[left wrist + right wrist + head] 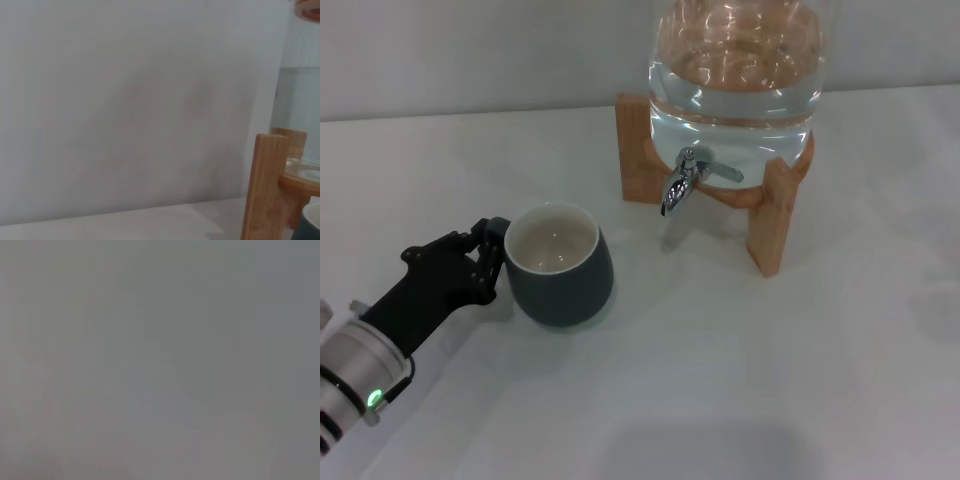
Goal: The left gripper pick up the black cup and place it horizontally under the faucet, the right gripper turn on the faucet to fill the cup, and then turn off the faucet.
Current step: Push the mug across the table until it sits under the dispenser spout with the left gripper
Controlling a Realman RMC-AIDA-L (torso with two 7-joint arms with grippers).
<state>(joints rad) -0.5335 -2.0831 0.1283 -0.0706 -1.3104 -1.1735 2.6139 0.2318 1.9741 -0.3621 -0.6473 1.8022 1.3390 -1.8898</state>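
My left gripper [488,255] hides the black cup's [560,265] handle (my fingers' closure unclear); the jug's [735,70] top is cropped.

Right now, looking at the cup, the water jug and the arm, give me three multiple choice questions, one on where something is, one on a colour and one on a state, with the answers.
1. Where is the black cup?
A. directly under the faucet
B. on the table, to the robot's left of the faucet
C. on top of the jug

2. What colour is the cup's inside?
A. cream-white
B. red
C. blue

3. What is the left gripper doing?
A. parked far from the cup
B. turning the faucet
C. at the cup's handle side

Answers: B, the faucet has bare table beneath; A, the head view looks into the cup; C, its black fingers meet the handle.
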